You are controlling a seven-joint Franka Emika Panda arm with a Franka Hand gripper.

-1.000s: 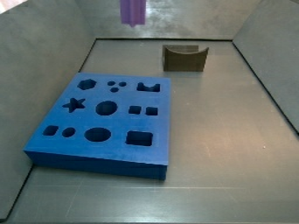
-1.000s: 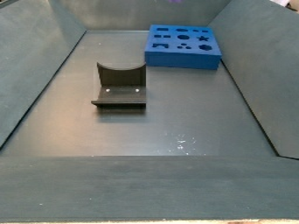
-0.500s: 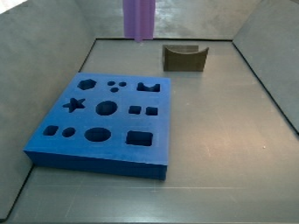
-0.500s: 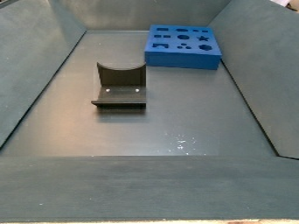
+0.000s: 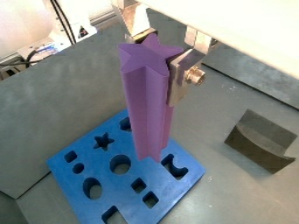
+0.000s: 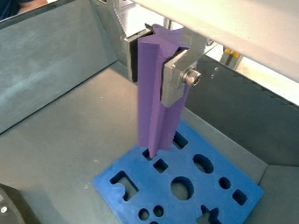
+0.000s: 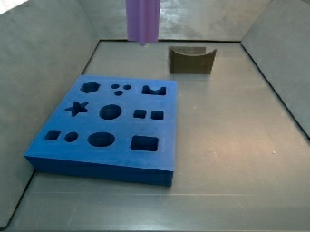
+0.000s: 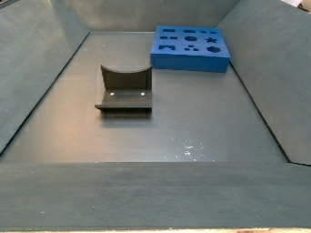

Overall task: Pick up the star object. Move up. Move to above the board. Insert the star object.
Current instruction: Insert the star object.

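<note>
My gripper is shut on the upper end of the star object, a tall purple ridged prism hanging upright; both wrist views show the silver fingers clamped on its sides. The board, a thick blue block with many cut-out holes, lies on the floor well below the prism's lower end. A side view shows only the prism's lower part, high up beyond the far edge of the board, with the gripper out of frame. The star hole is on the board's left side.
The fixture, an olive-brown notched block, stands at the back of the floor and shows dark in a side view. Grey walls enclose the floor on all sides. The board lies close to one wall.
In the side view the star object's lower end has come further down into frame over the last second; in the last half second it has barely moved. Board and fixture are unmoved.
</note>
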